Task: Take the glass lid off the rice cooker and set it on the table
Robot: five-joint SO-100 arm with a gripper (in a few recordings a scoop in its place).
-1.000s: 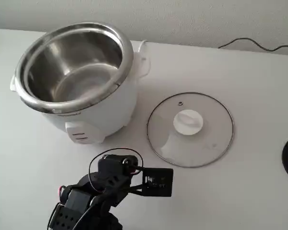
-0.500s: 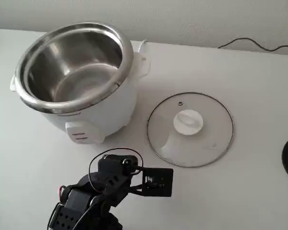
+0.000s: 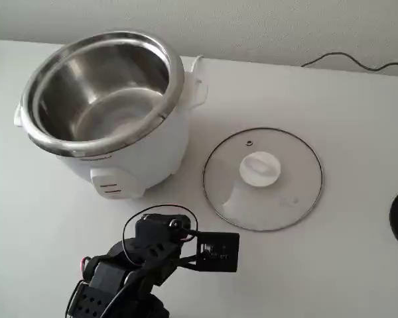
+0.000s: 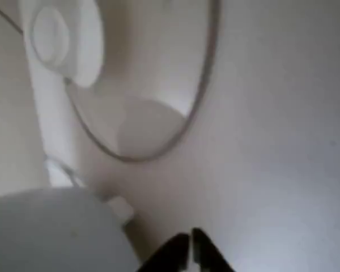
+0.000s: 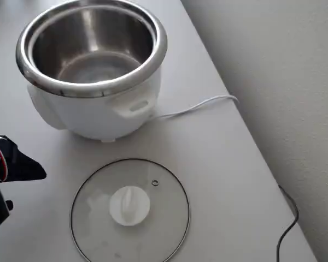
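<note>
Glass lid: a round clear disc (image 3: 263, 179) with a thin metal rim; the table shows through the glass. It shows too in the overhead view (image 5: 130, 210) and, blurred, in the wrist view (image 4: 141, 85).
Knob: white plastic, round, at the centre of the lid (image 3: 259, 168); in the overhead view a raised ridge runs across its top.
Steam hole: a small metal-ringed hole (image 3: 249, 142) between the knob and the rim, on the side toward the far wall in the fixed view.
Lid's place: flat on the table (image 3: 331, 99), knob up, just beside the rice cooker and apart from it; in the fixed view it lies nearer the camera than the cooker and a little to its right.
Rice cooker: squat and white (image 3: 113, 109), uncovered, with a wide shiny steel inner pot and rim; nothing can be seen in the pot. A small switch panel sits low on its front, a white handle at its side.
Cables: a white cord (image 5: 199, 106) runs from the cooker's back toward the wall; a thin black cable (image 3: 355, 63) lies at the table's far edge.
Gripper: dark, in the wrist view (image 4: 190, 249) its two tips sit pressed almost together, nothing between them, above bare table short of the lid.
Arm: black (image 3: 129, 265), at the left edge in the fixed view, in front of the cooker and clear of the lid.
</note>
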